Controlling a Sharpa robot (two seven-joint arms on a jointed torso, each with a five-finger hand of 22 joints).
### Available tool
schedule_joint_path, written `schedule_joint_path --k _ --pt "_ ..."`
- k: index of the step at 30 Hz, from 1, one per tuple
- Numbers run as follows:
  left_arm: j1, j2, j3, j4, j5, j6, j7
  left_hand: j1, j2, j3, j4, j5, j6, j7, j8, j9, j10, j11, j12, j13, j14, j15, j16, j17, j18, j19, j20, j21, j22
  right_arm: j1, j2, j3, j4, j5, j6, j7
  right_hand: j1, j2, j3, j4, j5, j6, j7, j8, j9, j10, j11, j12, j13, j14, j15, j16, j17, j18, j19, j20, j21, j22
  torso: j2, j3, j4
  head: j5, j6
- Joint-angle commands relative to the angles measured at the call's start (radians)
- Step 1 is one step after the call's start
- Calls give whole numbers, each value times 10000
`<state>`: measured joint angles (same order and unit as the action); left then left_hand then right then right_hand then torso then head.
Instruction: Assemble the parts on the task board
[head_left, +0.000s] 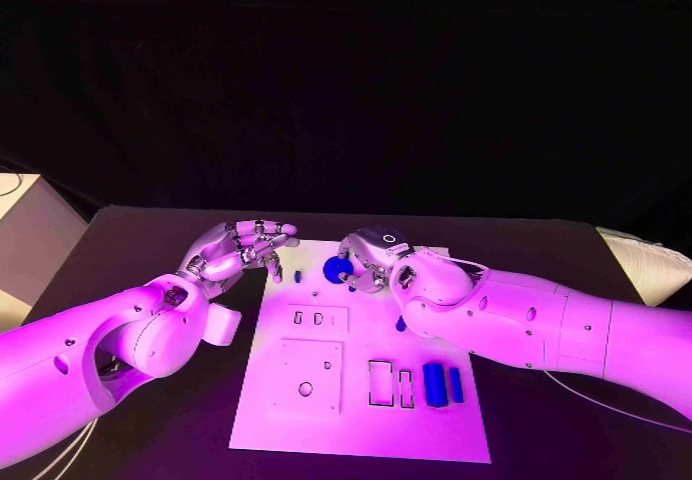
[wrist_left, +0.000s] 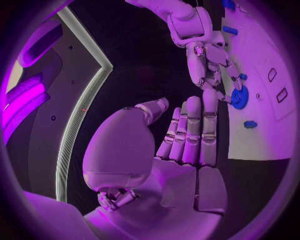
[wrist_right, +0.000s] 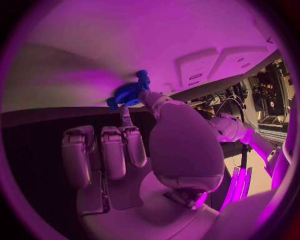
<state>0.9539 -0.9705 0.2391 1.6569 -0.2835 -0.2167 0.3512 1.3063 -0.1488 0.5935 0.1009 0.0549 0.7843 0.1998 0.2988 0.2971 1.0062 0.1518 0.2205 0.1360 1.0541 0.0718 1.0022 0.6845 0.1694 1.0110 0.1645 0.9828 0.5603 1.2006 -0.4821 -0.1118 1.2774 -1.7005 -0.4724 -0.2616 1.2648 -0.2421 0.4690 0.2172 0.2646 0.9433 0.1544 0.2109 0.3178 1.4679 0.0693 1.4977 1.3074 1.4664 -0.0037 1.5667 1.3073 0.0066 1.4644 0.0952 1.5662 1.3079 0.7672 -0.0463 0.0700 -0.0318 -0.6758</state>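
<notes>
I see my right robot hand (head_left: 369, 256) pinching a round blue part (head_left: 338, 268) at the far edge of the task board (head_left: 361, 420). My left robot hand (head_left: 238, 250) hovers beside it, fingers apart, empty, above the black worktop (head_left: 130, 250).

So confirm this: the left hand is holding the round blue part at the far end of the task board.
Wrong hand. The right hand has its fingers on the round blue part at the task board's far end; the left hand holds nothing beside the board. The head view shows it.
</notes>
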Motion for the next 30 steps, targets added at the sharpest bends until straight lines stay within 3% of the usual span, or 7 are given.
schedule_joint_path --k 1,8,20,25,30 --pt "0 20 7 9 60 153 41 -88 20 9 85 5 -63 243 35 16 -93 11 46 18 -69 24 28 -21 158 -72 -9 47 13 -25 -8 -20 19 -59 300 -33 -180 -5 -145 113 -248 0 -30 11 -36 274 12 32 1987 1044 6 41 2635 -66 1064 34 46 2629 -9 -1 3 -14 -10" --pt "0 17 7 7 74 154 31 -158 124 33 215 11 -85 247 50 28 -142 16 99 33 -85 33 34 -40 159 -106 4 59 6 -25 -69 -21 73 -10 452 -53 -587 39 -972 651 -593 -44 -68 50 -63 263 -16 20 1977 1044 -19 41 2635 -66 1064 10 46 2629 0 1 4 -8 -24" --pt "-1 23 7 -21 77 153 24 -142 135 47 212 13 -92 243 51 30 -153 13 106 35 -89 32 34 -43 160 -111 4 62 5 -25 -312 -21 339 -10 239 -84 -642 183 -1199 725 -460 -54 -71 66 -74 276 -20 31 1987 1044 -23 41 2635 -66 1064 5 46 2629 -10 0 4 9 -29" --pt "-2 21 7 -41 77 148 31 -142 135 47 212 13 -92 243 51 30 -153 13 106 35 -89 32 34 -43 160 -111 4 62 5 -25 -482 -20 488 66 -491 96 -592 233 -1221 702 -359 -57 -71 72 -78 269 -21 24 1981 1044 -25 41 2635 -66 1064 3 46 2629 -20 0 -10 16 -18" --pt "-2 17 7 -68 77 111 26 -123 136 58 205 12 -100 242 52 31 -165 12 114 37 -93 30 35 -46 161 -116 4 65 4 -20 -742 -7 676 773 -1743 1131 -275 300 -1172 629 -389 -140 -45 41 -111 267 -5 21 1979 1044 -16 41 2635 -66 1064 7 46 2629 -26 5 -32 34 8"
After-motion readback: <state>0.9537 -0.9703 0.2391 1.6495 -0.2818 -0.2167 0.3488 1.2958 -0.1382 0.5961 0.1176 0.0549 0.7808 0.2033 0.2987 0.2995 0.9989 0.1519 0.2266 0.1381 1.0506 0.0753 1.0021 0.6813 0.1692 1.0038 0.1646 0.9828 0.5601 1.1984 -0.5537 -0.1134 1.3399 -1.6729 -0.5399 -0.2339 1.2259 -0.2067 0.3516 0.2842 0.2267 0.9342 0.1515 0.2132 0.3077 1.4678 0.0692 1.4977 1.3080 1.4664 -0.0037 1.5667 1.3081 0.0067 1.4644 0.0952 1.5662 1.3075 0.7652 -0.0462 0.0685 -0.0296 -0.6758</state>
